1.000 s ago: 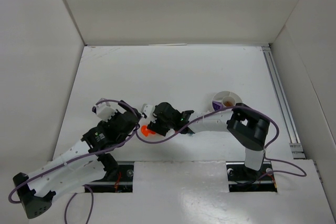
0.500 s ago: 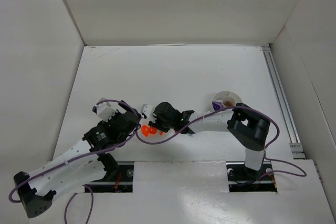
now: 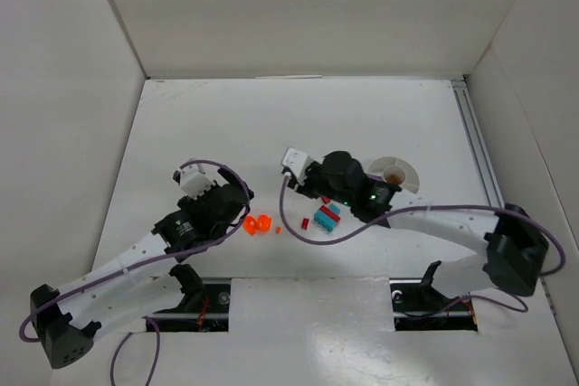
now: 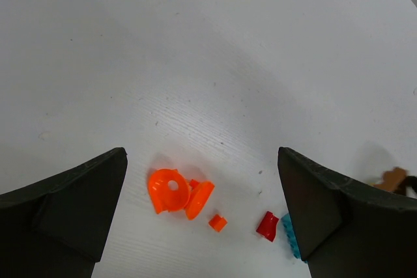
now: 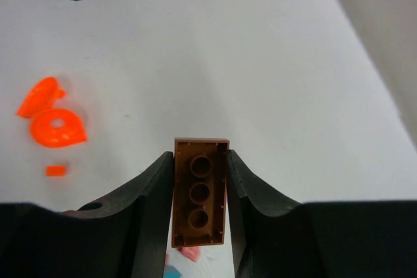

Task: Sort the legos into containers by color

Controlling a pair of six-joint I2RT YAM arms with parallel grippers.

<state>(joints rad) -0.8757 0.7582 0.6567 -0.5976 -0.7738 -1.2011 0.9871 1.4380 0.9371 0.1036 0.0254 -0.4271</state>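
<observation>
Seen from the right wrist, the right gripper (image 5: pixel 200 183) is clamped on a brown lego (image 5: pixel 200 203), its fingers pressing the brick's two long sides so that the hollow underside faces the camera. The brick appears to be clear of the white table (image 3: pixel 271 124), probably held up ready for carrying. It belongs in the white bowl (image 3: pixel 412 174), which sits just behind this arm's wrist and is partly hidden by it, so the arm would have to draw back toward the bowl. The left gripper (image 4: pixel 199 187) hangs with its jaws wide apart over the orange pieces (image 4: pixel 172 190), a ring and a curved wedge touching each other and a tiny chip close by, seemingly lining up a pick. A red piece (image 4: pixel 266 226) and a teal piece (image 4: pixel 288 236) lie just beyond, near the right arm. The two grippers are close together, so either could crowd the other.
</observation>
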